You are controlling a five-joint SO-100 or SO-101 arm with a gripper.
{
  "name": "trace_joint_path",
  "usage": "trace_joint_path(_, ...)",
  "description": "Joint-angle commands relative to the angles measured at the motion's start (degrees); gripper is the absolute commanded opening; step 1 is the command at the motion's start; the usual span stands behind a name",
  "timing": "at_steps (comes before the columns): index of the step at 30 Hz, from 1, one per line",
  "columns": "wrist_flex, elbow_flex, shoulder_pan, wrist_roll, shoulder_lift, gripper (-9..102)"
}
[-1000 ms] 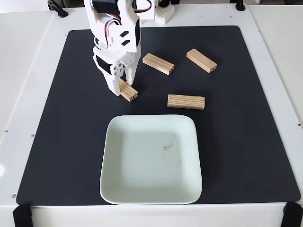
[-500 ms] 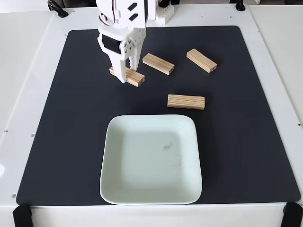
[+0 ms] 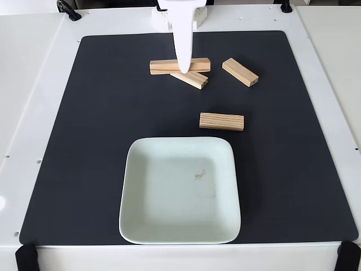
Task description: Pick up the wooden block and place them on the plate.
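Observation:
In the fixed view my white gripper (image 3: 184, 66) reaches down from the top edge and is shut on a wooden block (image 3: 163, 66). That block hangs level, crosswise in the view, above the mat. Just behind and under it a second wooden block (image 3: 196, 80) lies on the mat. A third wooden block (image 3: 240, 72) lies at an angle to the right. Another wooden block (image 3: 221, 121) lies grooved face up just beyond the plate's far right corner. The pale mint-green square plate (image 3: 169, 217) sits at the front of the mat with nothing on it but a small speck.
A black mat (image 3: 84, 141) covers most of the white table (image 3: 28, 84). The arm's white base (image 3: 163, 20) stands at the back edge. Black clamps sit at the front corners.
The gripper closed on the block beside the plate's far left, lifted it and carried it back and to the right. The block has turned from slanted to level across the view.

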Motion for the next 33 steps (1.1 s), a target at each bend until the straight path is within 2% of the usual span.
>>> trace_joint_path(1,-0.7,-13.7,-0.7,-3.5,-5.4,0)
trace_joint_path(7,-1.4,-35.6,-1.1,-4.0,-22.1,0)
trace_joint_path(12,-10.5,-49.6,-0.3,-5.4,-36.1,0)
trace_joint_path(16,-14.7,-57.2,-0.1,-7.8,-46.1,0)
trace_joint_path(29,-26.7,-61.3,0.4,-7.5,-63.1,0)
trace_joint_path(33,-29.2,-61.3,0.4,-2.3,-64.9,0)
